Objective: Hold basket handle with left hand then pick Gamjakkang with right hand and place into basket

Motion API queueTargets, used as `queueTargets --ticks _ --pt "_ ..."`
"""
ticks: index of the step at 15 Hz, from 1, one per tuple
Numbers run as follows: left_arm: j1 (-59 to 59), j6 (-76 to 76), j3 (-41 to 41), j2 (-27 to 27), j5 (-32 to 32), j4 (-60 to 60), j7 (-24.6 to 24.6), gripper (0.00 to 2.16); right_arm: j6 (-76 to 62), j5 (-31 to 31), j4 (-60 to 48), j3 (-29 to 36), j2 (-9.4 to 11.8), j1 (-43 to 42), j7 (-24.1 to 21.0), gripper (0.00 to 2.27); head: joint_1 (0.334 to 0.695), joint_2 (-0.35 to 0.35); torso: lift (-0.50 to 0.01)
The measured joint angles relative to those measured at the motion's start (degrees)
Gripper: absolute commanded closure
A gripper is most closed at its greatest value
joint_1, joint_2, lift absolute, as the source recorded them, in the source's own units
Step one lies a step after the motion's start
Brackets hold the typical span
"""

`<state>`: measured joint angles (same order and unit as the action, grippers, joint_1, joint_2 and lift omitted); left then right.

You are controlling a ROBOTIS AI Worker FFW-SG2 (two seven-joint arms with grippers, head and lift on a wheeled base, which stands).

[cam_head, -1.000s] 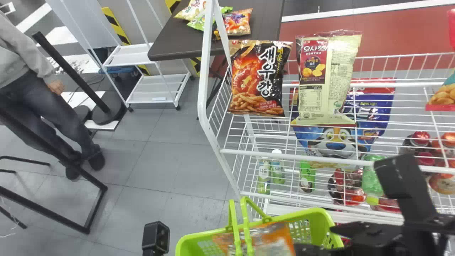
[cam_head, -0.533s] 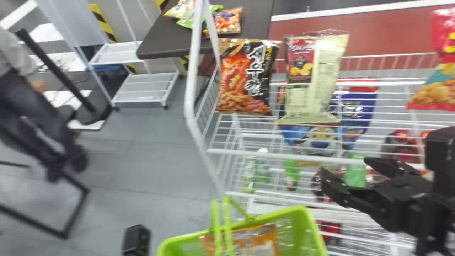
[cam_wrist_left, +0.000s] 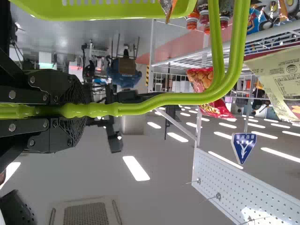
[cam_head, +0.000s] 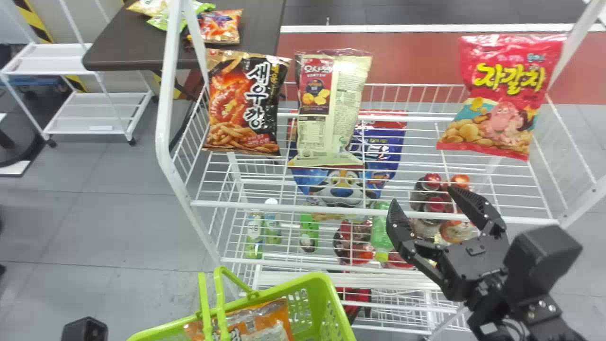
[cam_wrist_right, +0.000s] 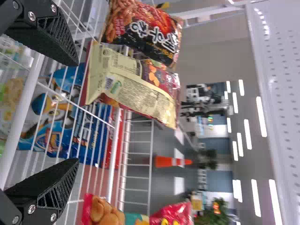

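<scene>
Wire shelving over grey floor, orange bag in the green basket

Smooth grey floor (cam_head: pixel 109 227) runs beneath a rack (cam_head: pixel 360 210) of thin white wire with rounded corner posts. On its upper shelf stand glossy, puffed bags: a black-and-red one (cam_head: pixel 248 102), a flatter cream one (cam_head: pixel 329 109) and a red one (cam_head: pixel 509 92), well apart from the others.

The Gamjakkang bag (cam_head: pixel 260 319), crinkled orange film with a silvery patch, lies print upward in the basket (cam_head: pixel 303 280), whose bright green plastic walls are pierced with small openings. Its visible upper edge slants like the rim beside it. The view's bottom edge cuts it off, so I cannot tell its long axis or which way its top points.

Two slick green tubes form the handle (cam_head: pixel 203 303); the left gripper (cam_wrist_left: pixel 79 110) is clamped on their knobbly stretch with ridged black pads. Near the front rail, the right gripper (cam_head: pixel 421 196) is spread and empty, its wedge-shaped fingers apart.
</scene>
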<state>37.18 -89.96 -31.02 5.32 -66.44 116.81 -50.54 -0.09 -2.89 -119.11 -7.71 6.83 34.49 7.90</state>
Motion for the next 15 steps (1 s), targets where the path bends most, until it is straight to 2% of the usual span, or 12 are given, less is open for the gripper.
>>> queueTargets --ticks 4,15 --pt "0.0 0.0 0.24 -0.14 0.0 -0.04 0.01 2.15 -9.97 -0.71 5.26 0.86 -0.15 2.39 0.0 0.08 0.695 -0.006 -0.018" --pt "0.0 0.0 0.47 -0.23 0.0 -0.02 0.0 2.15 -10.37 -1.33 5.54 3.82 -0.41 4.07 -0.01 0.09 0.695 -0.075 -0.018"
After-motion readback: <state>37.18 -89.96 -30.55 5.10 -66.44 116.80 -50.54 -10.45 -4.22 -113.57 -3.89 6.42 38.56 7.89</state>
